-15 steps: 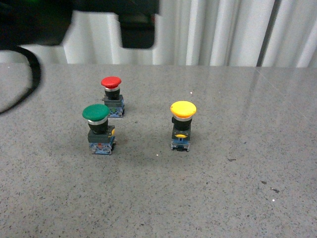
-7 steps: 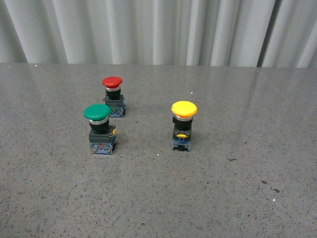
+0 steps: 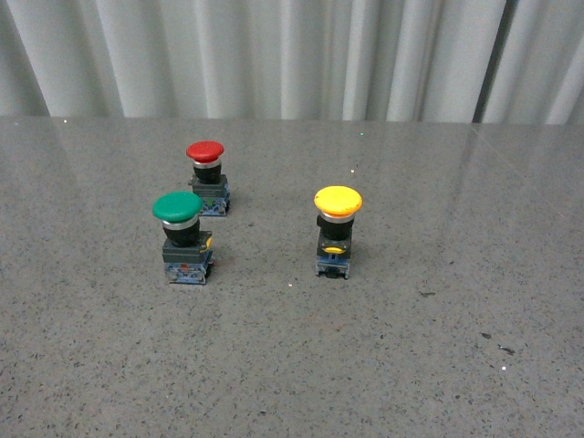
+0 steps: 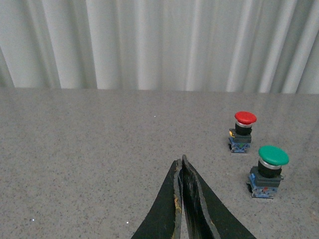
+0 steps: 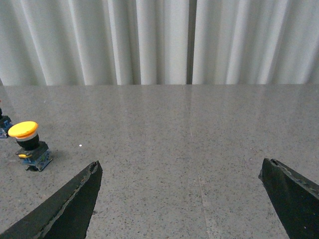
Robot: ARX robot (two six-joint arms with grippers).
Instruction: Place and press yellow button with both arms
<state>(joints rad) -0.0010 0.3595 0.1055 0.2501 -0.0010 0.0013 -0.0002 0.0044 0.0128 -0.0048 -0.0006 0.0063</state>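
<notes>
Yellow button [image 3: 337, 228]: upright, now untouched.
Left gripper [image 4: 181, 164]: pinched closed, empty, well apart from yellow button.
Right gripper [image 5: 179, 165]: spread wide, empty.
Change: arm gone from front view; press apparently over.

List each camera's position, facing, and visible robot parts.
Front: on the body, facing forward at red button, green button, yellow button; no arm shows.
Left wrist: from that wrist, past the shut left pincer, toward the curtain.
Right wrist: from that wrist, through the open right pincer, toward the curtain.
Shared with front: left wrist sees red and green, right wrist sees yellow.
</notes>
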